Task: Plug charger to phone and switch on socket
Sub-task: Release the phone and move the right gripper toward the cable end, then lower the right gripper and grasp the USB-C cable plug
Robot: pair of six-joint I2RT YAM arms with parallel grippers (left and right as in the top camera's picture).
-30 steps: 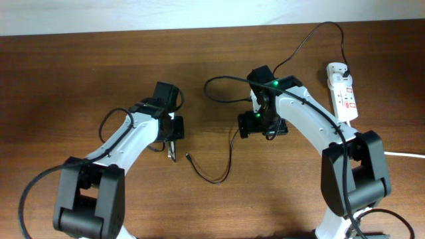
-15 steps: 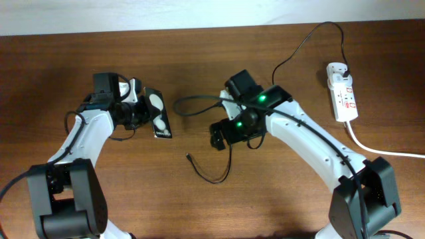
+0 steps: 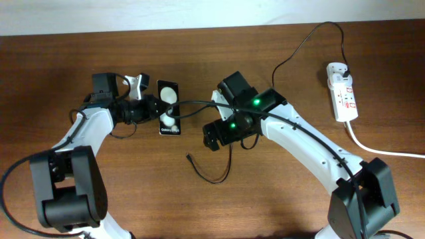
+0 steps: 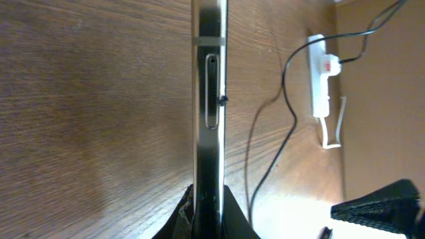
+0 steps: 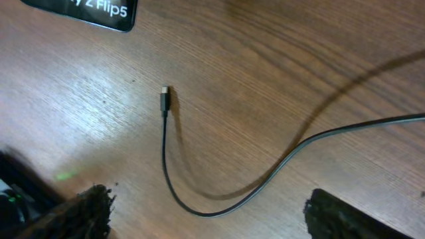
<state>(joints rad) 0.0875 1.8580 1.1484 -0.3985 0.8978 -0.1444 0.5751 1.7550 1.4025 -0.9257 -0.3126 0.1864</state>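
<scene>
The phone (image 3: 170, 109), black with two white reflections on its screen, is held at its left edge by my left gripper (image 3: 154, 107), screen up, left of table centre. In the left wrist view the phone (image 4: 208, 79) shows edge-on between the shut fingers (image 4: 208, 216). The charger cable (image 3: 292, 50) runs from the adapter on the socket (image 3: 343, 93) under my right arm to a loop, and its plug tip (image 3: 188, 157) lies free on the table. My right gripper (image 5: 219, 219) is open above that loop (image 5: 199, 211); the tip (image 5: 165, 93) lies ahead of it, near the phone's corner (image 5: 99, 13).
The socket's thick white cord (image 3: 372, 147) runs off the right edge. The socket also shows far off in the left wrist view (image 4: 317, 79). A pale wall borders the table's far edge (image 3: 199, 26). The cable loop lies on bare wood (image 3: 216, 178).
My left gripper lifted the phone and carried it forward, then turned it screen up and straight. My right arm moved left and higher over the cable loop.
</scene>
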